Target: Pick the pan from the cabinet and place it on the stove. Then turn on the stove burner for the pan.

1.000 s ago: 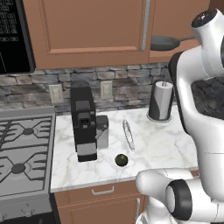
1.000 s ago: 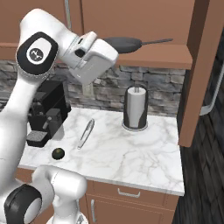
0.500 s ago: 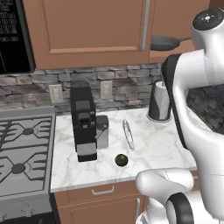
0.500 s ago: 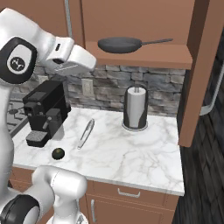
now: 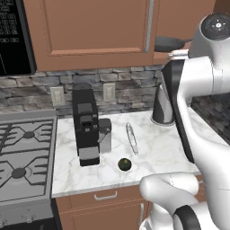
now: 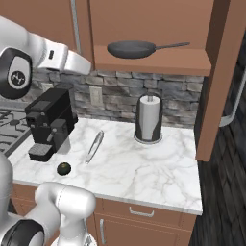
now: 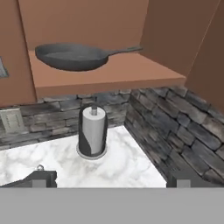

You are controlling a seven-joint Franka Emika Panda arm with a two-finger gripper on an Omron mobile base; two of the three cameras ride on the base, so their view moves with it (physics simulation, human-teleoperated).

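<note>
The pan sits flat on the bottom shelf of the open cabinet, its handle pointing to the side away from the stove, so it lies free and easy to reach from the front. Under the shelf, directly below the pan, a paper towel holder stands upright on the marble counter against the stone wall. Further from the pan along the counter there is a long metal utensil, a small dark round fruit near the front edge, and a black coffee machine next to the stove. The gripper is well apart from the pan, no lower than the shelf and in front of it; its two fingertips stand wide apart and hold nothing. The arm is raised high and bent, with the hand looking toward the cabinet corner. I think the pick is not yet begun: the hand must go forward to the pan's handle or rim.
</note>
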